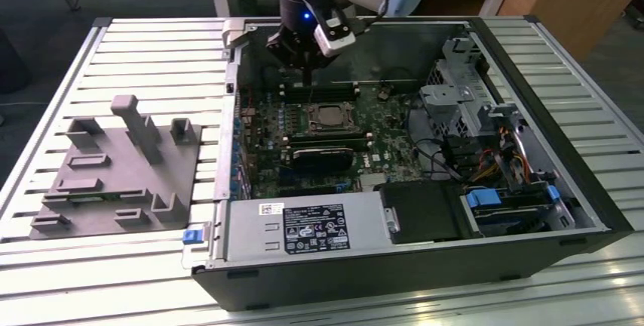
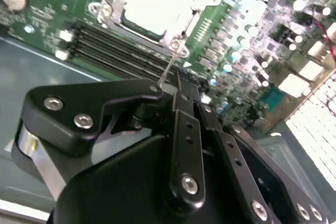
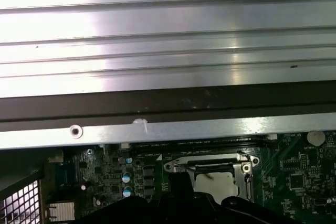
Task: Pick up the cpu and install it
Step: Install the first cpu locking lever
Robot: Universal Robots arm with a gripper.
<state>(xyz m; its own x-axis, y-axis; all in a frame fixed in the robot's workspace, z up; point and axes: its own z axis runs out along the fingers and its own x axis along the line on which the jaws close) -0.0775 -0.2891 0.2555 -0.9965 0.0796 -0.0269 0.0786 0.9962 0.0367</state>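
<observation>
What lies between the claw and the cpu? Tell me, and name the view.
In the second wrist view, the row of black memory slots on the green board runs between the claw and the cpu.

The only writing that can be made out is "DELL", in white on the circuit board. The white label (image 1: 271, 208) on the power supply box (image 1: 302, 229) at the near edge of the computer case (image 1: 563, 190) carries dark marks too small to read, and the larger black label (image 1: 313, 231) just beside it on the same box shows rows of pale print and round symbols that stay illegible. The circuit board (image 2: 47, 9) bears other, tiny white markings, also unreadable.
</observation>
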